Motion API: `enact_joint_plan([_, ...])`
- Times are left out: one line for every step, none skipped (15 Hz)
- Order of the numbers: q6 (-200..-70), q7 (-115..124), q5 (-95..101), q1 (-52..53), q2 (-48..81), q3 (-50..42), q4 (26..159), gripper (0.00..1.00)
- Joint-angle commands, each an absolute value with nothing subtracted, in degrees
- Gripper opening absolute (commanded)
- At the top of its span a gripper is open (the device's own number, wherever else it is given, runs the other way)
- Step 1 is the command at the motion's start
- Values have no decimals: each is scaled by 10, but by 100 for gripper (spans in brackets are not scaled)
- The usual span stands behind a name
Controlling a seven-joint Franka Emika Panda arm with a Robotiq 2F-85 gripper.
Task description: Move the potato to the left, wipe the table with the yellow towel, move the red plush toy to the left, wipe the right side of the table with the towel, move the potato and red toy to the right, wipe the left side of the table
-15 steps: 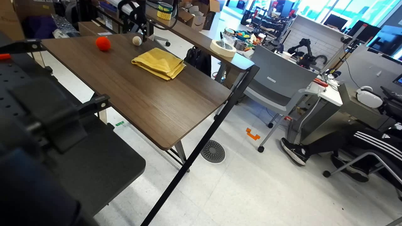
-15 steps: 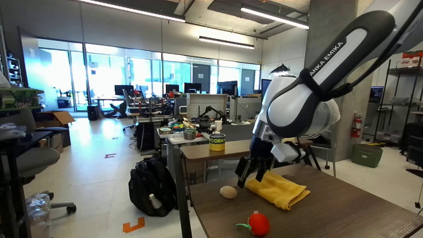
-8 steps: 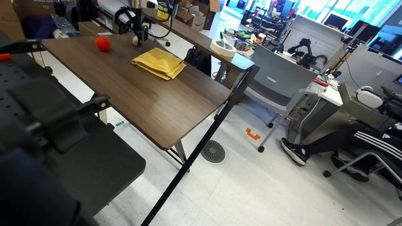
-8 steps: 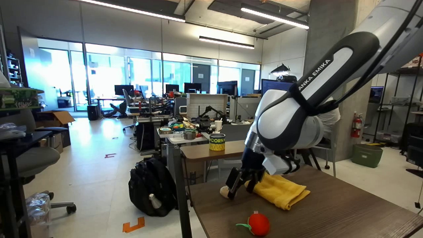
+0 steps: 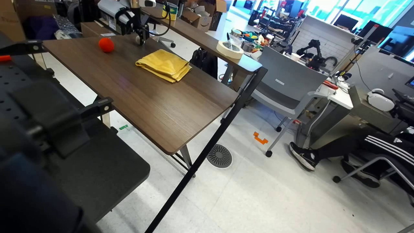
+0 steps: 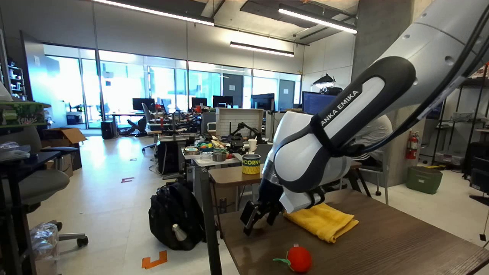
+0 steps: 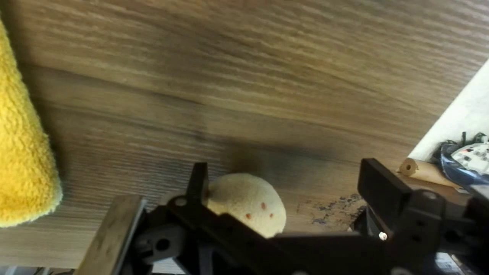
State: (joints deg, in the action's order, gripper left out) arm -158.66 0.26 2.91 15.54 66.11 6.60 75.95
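1. The potato (image 7: 250, 202) sits on the desk (image 5: 152, 100).
2. The jaws stand wide, straddling the potato; from here I can't tell whether either side touches it.
3. Near the potato lies the folded yellow towel (image 6: 323, 221).
4. Apart from the potato sits the red plush toy (image 6: 300, 259).

Table (image 5: 153, 106): smooth wood-grain top, soft sheen in the bright patches. Yellow towel (image 7: 25, 156): matt, rough looped-pile cloth. Potato (image 7: 250, 202): matt, felt-like skin. Red plush toy (image 6: 299, 259): matt, weave too small to make out. Gripper (image 7: 283, 168): matt, metal or plastic unclear. Arm shell (image 6: 300, 158): smooth, lightly glossy, plastic look. Wrist collar (image 6: 270, 173): bare shiny metal
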Motion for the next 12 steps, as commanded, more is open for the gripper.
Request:
enact_joint_plan([-1576, 31, 38, 185, 680, 29, 714, 100])
enact_joint_plan([-1576, 34, 38, 186, 682, 25, 709, 100])
enact_joint_plan([-1578, 37, 37, 188, 684, 21, 703, 100])
enact_joint_plan([-1577, 40, 37, 189, 686, 17, 698, 100])
enact_joint_plan([-1574, 44, 37, 190, 689, 13, 690, 100])
enact_joint_plan([-1571, 45, 36, 189, 692, 13, 685, 100])
enact_joint_plan([-1567, 49, 35, 190, 698, 10, 676, 100])
enact_joint_plan([-1562, 51, 35, 190, 704, 8, 668, 100])
enact_joint_plan([-1559, 53, 34, 189, 709, 8, 661, 100])
enact_joint_plan([-1556, 54, 32, 187, 714, 10, 656, 75])
enact_joint_plan([-1552, 55, 32, 186, 718, 11, 650, 74])
enact_joint_plan([-1549, 55, 31, 185, 722, 12, 647, 68])
